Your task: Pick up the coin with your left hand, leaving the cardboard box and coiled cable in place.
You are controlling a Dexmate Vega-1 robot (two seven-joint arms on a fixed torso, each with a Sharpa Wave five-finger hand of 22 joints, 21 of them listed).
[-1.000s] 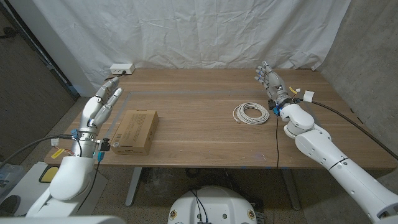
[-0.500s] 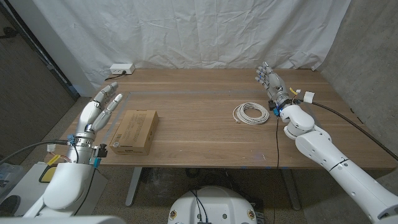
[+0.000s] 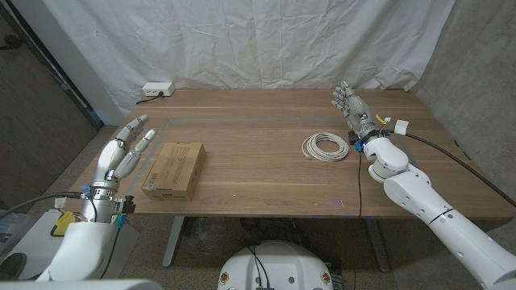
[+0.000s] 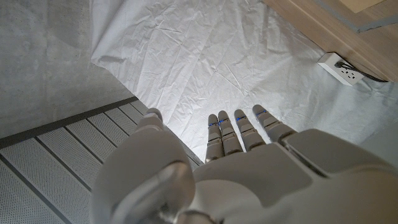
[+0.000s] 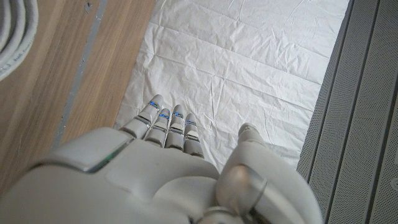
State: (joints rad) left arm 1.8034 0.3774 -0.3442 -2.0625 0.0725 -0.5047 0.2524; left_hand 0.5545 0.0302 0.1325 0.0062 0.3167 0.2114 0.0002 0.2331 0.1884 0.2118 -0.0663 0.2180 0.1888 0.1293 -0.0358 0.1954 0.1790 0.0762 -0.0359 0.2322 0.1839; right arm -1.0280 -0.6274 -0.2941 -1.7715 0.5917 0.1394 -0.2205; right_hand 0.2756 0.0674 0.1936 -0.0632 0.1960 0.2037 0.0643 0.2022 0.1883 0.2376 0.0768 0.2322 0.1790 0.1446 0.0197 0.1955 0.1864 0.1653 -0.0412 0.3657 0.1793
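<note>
Head view, near to far: the left hand (image 3: 121, 153) is raised at the lower left of the frame, off the bench (image 3: 266, 173) edge, fingers (image 3: 137, 125) straight, slightly apart, holding nothing. Just right of it the cardboard box (image 3: 174, 170) lies on the bench. The coiled cable (image 3: 326, 146) lies right of centre, near the right hand (image 3: 352, 106) (fingers straight, close together, empty). A white power strip (image 3: 157, 88) sits at the far edge, also visible in the left wrist view (image 4: 339, 67). The right wrist view shows the cable (image 5: 15, 34) at its upper left. The coin cannot be made out.

Head camera overlooks table (image 3: 266, 173); wrist cameras face backdrop (image 4: 205, 56).
</note>
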